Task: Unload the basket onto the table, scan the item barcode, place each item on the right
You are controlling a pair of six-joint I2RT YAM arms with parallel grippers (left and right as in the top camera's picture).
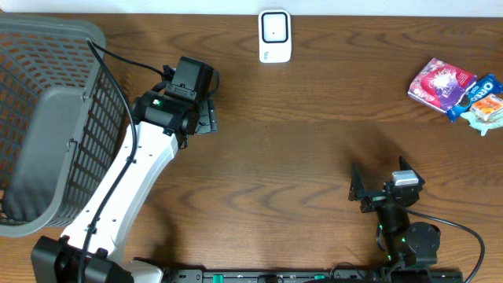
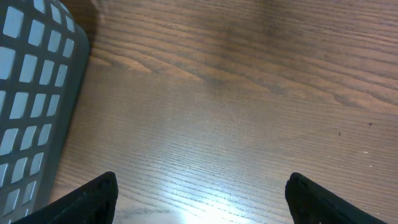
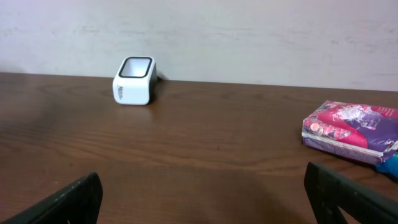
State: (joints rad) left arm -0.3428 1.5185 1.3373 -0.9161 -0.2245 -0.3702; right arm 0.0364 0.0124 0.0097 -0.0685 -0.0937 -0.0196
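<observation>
Left end effector (image 2: 200, 198) and basket (image 2: 31, 93) appear cut off.

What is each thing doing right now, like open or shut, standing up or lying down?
left claw: open, empty, over the bare table.
right claw: open, empty, low over the table.
basket: sitting at the table's left edge.
scanner: standing upright at the far edge, nothing held to it.
pink packet: lying flat, far right, untouched.
blue packet: lying against the pink packet.
orange packet: lying at the right edge, untouched.
</observation>
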